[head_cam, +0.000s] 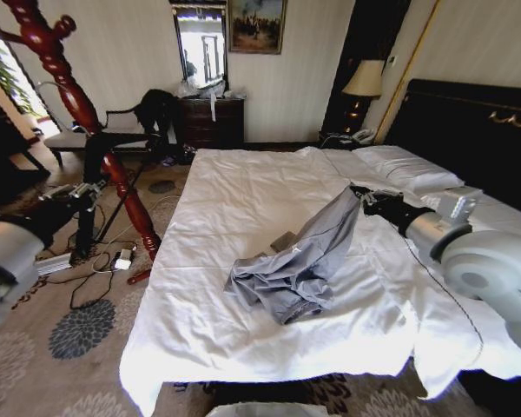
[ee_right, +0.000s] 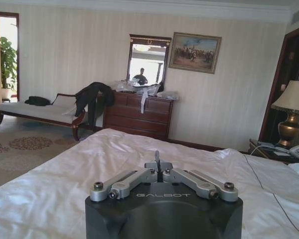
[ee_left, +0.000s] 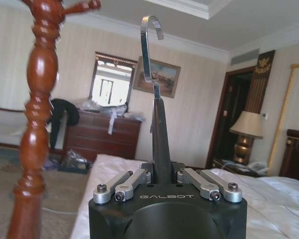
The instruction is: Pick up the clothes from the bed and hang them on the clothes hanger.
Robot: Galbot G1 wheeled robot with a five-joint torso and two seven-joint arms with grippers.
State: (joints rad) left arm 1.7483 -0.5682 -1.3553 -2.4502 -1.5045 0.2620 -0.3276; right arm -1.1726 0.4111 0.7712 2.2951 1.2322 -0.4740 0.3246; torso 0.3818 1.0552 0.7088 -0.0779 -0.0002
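The clothes, one grey-blue shirt (head_cam: 300, 261), lie crumpled on the white bed (head_cam: 217, 191), with one end drawn up in a ridge toward the headboard side. My right gripper (head_cam: 358, 193) is shut on that raised end; in the right wrist view a thin strip of grey cloth (ee_right: 157, 158) shows between the closed fingers (ee_right: 158, 172). My left gripper (head_cam: 83, 193) hovers over the floor left of the bed, beside the red coat stand. It is shut (ee_left: 162, 175) on the black clothes hanger (ee_left: 160, 142), whose silver hook (ee_left: 148, 50) points up.
A red turned-wood coat stand (head_cam: 69, 95) rises left of the bed, close to my left gripper. Cables and a power strip (head_cam: 122, 259) lie on the carpet by its base. A dark dresser (head_cam: 210, 122), a chaise with black garments (head_cam: 152, 113) and a lamp (head_cam: 363, 80) line the far wall.
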